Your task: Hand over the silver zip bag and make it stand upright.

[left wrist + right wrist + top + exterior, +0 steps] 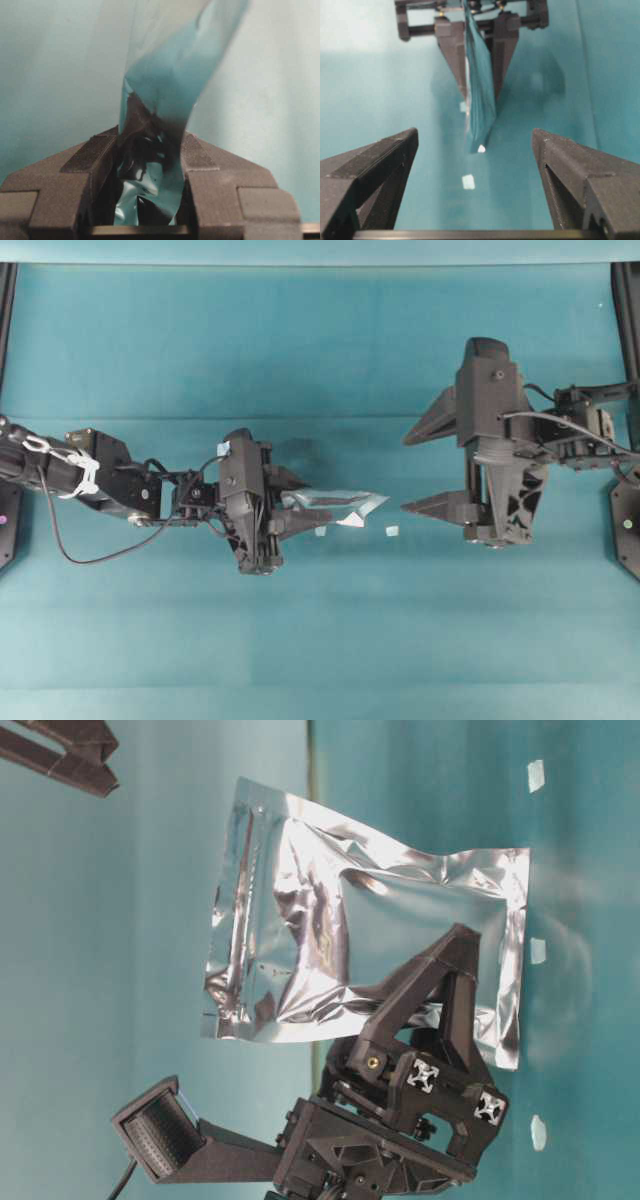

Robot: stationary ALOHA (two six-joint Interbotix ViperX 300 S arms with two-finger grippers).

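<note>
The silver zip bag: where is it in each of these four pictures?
Overhead: silver zip bag just left of centre, sticking out of the left gripper.
Table-level: fills the middle, above that gripper.
Left wrist: rises from between the fingers.
Right wrist: top centre, edge-on, ahead of the open right gripper.
Shared landmark: the left gripper clamped on it.

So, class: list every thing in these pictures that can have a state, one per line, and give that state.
silver zip bag: held off the table, edge-on, sticking out toward the right gripper.
left gripper: shut on the bag.
right gripper: open, empty, apart from the bag.
white scrap: lying loose on the table.
</note>
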